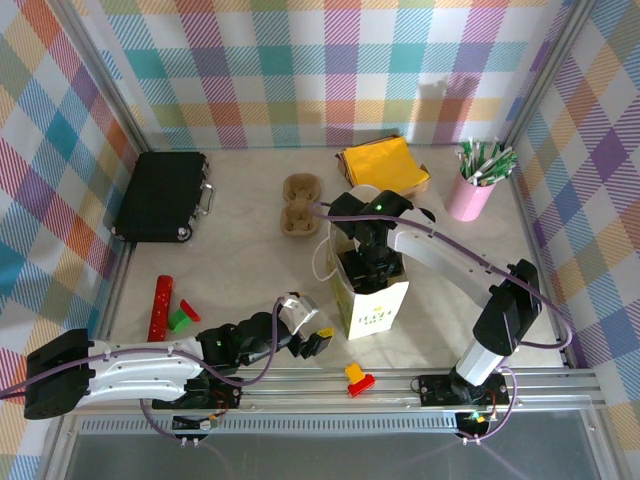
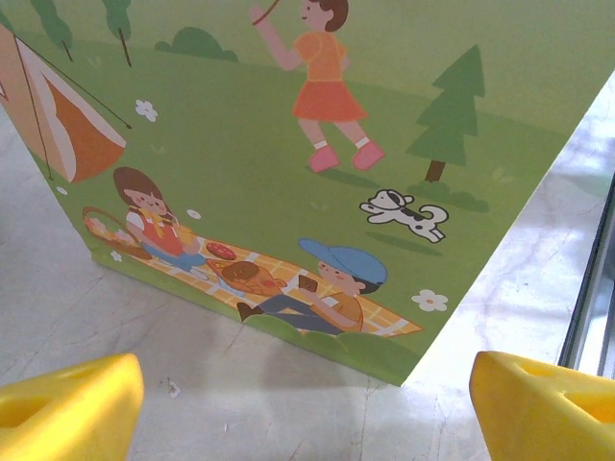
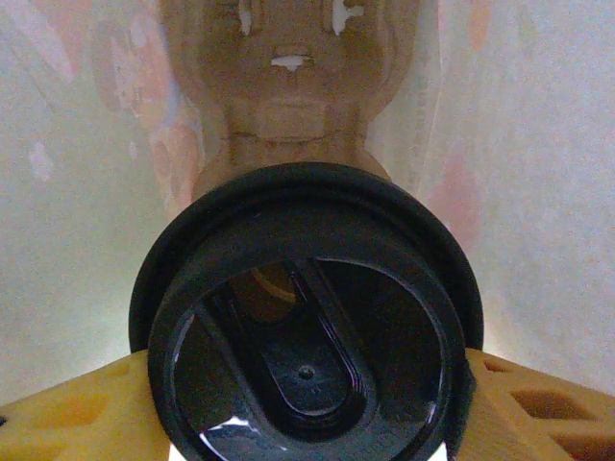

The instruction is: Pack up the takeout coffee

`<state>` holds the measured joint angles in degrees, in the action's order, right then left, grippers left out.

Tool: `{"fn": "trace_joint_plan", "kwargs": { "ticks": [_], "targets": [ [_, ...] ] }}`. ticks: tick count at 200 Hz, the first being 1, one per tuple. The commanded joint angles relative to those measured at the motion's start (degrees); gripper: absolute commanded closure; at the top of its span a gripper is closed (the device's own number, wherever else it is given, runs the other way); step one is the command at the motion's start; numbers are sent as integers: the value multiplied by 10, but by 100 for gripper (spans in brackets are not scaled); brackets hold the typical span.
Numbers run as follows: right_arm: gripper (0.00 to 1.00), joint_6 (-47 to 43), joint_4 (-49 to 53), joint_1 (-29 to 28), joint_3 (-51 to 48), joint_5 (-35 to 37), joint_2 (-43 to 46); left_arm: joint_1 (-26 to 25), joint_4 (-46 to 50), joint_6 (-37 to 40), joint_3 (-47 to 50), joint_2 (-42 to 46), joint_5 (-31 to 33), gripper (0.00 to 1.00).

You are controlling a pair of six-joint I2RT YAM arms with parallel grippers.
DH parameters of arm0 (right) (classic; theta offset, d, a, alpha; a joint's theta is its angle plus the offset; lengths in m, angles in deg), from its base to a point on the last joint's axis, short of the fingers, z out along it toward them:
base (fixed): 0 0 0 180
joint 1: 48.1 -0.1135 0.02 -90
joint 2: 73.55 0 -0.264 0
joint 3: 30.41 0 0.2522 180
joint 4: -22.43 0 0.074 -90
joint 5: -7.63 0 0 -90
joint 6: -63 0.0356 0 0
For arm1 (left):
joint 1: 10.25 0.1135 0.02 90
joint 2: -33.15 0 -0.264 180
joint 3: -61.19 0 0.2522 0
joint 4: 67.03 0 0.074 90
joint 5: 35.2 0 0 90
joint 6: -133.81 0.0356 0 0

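Fingers (image 3: 67, 418) of the right gripper (image 3: 307, 423) press on both sides of the coffee's (image 3: 307, 355) black lid, gripping it. The cup body is hidden under the lid. Gripper and coffee are down inside the bag (image 3: 538, 144), whose pale walls rise on each side. A brown carrier (image 3: 288, 106) lies at the bag's bottom just beyond the lid; whether the cup sits in it, I cannot tell. From above, the right gripper (image 1: 368, 265) reaches into the open top of the bag (image 1: 375, 310), which stands upright near the worktop's (image 1: 250, 260) near edge, right of the middle.

The left gripper's (image 2: 307, 408) fingers (image 2: 67, 408) stand wide apart with nothing between them, low over the worktop and facing the bag's green picnic print (image 2: 288, 173). From above, the left gripper (image 1: 318, 342) sits just left of the bag, not touching it.

A second carrier (image 1: 298, 205) lies mid-worktop behind the bag, with yellow napkins (image 1: 385, 165) toward the far edge and a pink cup (image 1: 470, 192) of sticks near the far right corner. A black case (image 1: 160, 195) is at the far left, a red tube (image 1: 160, 305) by the left edge.
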<state>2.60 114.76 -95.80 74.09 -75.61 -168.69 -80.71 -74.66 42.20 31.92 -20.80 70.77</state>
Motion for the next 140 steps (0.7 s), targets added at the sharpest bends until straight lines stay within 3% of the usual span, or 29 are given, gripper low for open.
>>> {"fn": "trace_joint_plan", "kwargs": {
  "ticks": [1,140],
  "targets": [
    [48,6,-1,-4,-6,-4,-3,5,-20,13,-8,-3,1,12],
    [48,-1,-28,2,-34,-21,-2,5,-18,7,-3,4,3,12]
  ]
}}
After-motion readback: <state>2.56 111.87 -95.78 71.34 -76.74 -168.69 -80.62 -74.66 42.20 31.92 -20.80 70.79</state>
